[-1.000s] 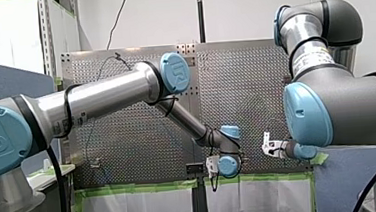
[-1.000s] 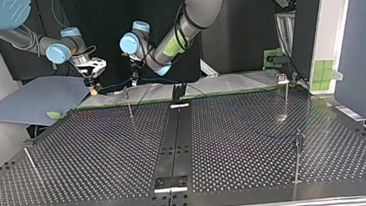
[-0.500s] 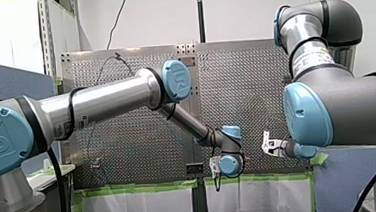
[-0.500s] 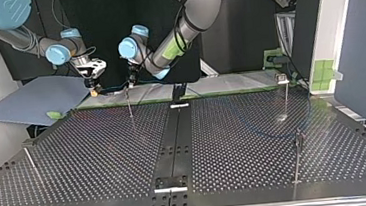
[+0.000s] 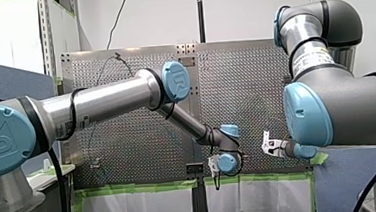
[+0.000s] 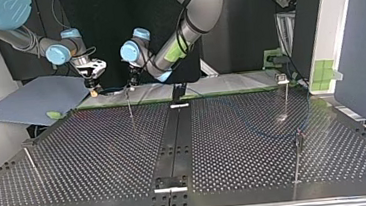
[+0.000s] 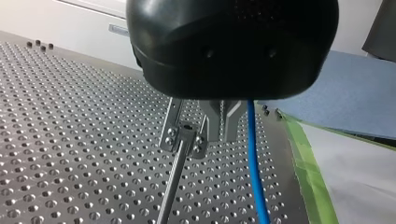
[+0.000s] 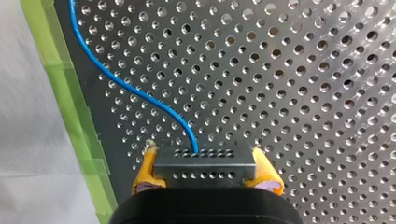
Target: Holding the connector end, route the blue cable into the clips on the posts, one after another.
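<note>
My right gripper (image 8: 205, 179) is shut on a grey connector block (image 8: 205, 164), its yellow pads at either end. The blue cable (image 8: 122, 85) leaves the block and curves off over the perforated plate. In the top view my right gripper (image 6: 93, 88) hangs at the table's far edge, and the cable (image 6: 114, 87) runs on to my left gripper (image 6: 131, 82). My left gripper (image 7: 220, 134) is shut, and the blue cable (image 7: 254, 163) hangs down from its fingers. It is just beside the clip (image 7: 183, 135) on top of a thin post (image 7: 169, 191).
Other thin posts stand on the plate: one (image 6: 287, 96) at the top view's far right, one (image 6: 298, 160) at its near right, one (image 6: 30, 164) leaning at its near left. Green tape (image 8: 77, 121) edges the plate. A blue-grey sheet (image 6: 35, 98) lies beyond the far left corner.
My left gripper has shifted slightly beside the far post's clip, still shut on the cable. My right arm has held still with the connector.
</note>
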`<state>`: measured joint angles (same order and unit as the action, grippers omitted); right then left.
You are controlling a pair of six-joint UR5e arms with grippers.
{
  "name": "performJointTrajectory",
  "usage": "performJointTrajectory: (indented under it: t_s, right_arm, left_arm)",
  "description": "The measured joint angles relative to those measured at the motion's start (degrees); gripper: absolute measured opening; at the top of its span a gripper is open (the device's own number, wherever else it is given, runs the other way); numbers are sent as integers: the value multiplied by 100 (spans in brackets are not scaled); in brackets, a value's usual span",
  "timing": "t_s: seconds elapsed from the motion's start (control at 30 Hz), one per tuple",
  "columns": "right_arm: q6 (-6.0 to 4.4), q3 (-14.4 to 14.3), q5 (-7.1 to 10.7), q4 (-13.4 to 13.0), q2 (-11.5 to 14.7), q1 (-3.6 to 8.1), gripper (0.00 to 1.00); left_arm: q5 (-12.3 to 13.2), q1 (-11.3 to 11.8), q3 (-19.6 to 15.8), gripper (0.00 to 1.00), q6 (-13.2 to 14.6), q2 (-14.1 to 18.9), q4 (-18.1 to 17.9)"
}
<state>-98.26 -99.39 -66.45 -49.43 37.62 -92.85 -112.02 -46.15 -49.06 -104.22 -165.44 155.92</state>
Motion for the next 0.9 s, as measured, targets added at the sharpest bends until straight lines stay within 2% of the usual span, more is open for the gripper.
performJointTrajectory:
  t_s: [0.23,0.4,0.6,0.73,0.9]
  right_arm:
    - [-32,10,1,-132,-8,-1,0]
    - [25,53,20,-192,-11,-40,0]
    - [-1,65,9,-183,-19,-17,0]
    - [-56,73,-80,-140,-22,24,0]
    - [-50,118,-247,-145,-71,82,0]
  left_arm:
    - [30,123,80,0,-3,-1,-39]
    - [42,202,157,0,-7,-20,-41]
    - [103,267,198,0,-8,-123,-11]
    - [108,256,200,0,-10,-155,-13]
    - [157,287,211,0,-38,-165,-57]
